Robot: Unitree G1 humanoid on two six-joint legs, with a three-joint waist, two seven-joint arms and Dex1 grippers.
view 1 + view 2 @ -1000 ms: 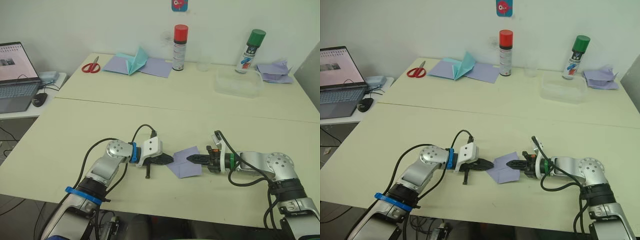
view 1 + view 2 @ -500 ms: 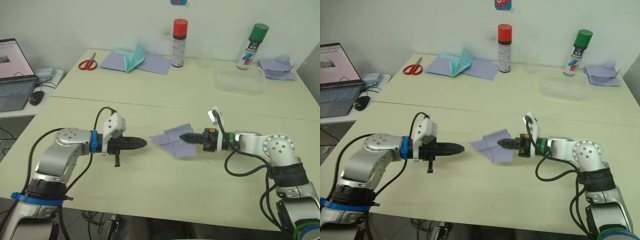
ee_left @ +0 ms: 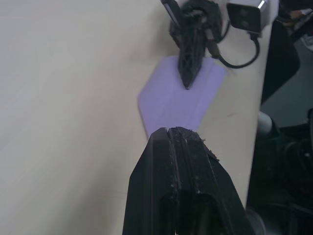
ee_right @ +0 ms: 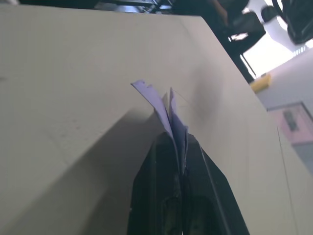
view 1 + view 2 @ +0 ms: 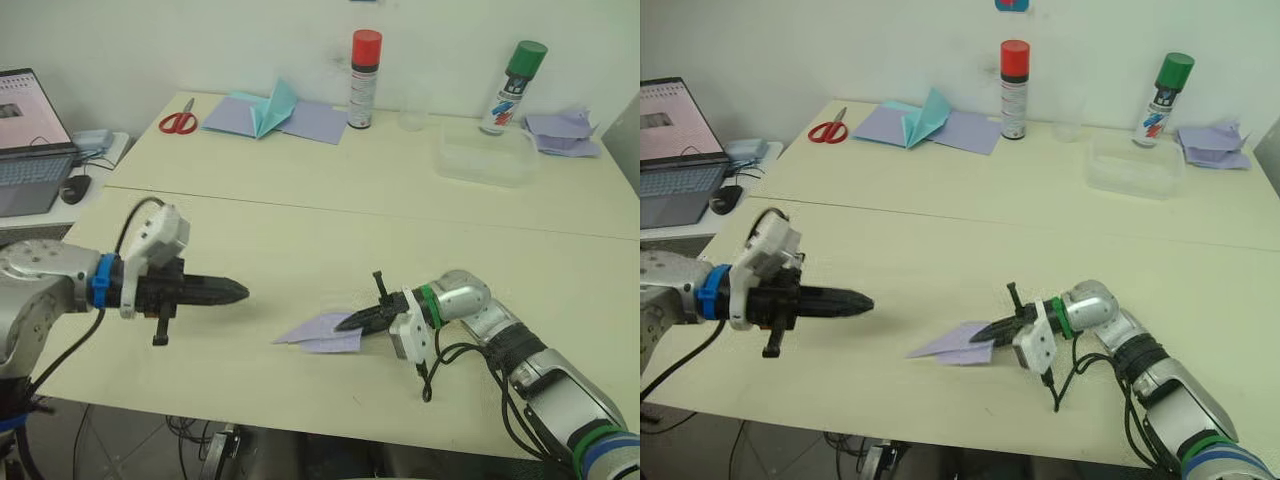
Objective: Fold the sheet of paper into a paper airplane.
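Note:
The sheet of paper (image 5: pixel 318 335) is pale lavender-blue and folded into a flat pointed wedge, a paper airplane shape, with its nose toward my left. It rests low on the table near the front edge. My right gripper (image 5: pixel 347 323) is shut on its tail end; in the right wrist view the layered flaps (image 4: pixel 157 102) stick out from between the closed fingers (image 4: pixel 161 161). My left gripper (image 5: pixel 236 292) is shut on nothing and hovers well to the left of the paper, pointing at it. The left wrist view shows the paper (image 3: pixel 168 105) beyond my closed left gripper (image 3: pixel 171 130).
At the table's back lie red scissors (image 5: pixel 180 122), lavender sheets with a teal folded shape (image 5: pixel 272 112), a red-capped spray can (image 5: pixel 364 65), a green-capped can (image 5: pixel 512 74), a clear plastic box (image 5: pixel 482 158) and crumpled lavender paper (image 5: pixel 560 133). A laptop (image 5: pixel 30 140) sits at far left.
My right gripper has moved the folded paper a little to the left. My left gripper has drawn back to the left, away from the paper.

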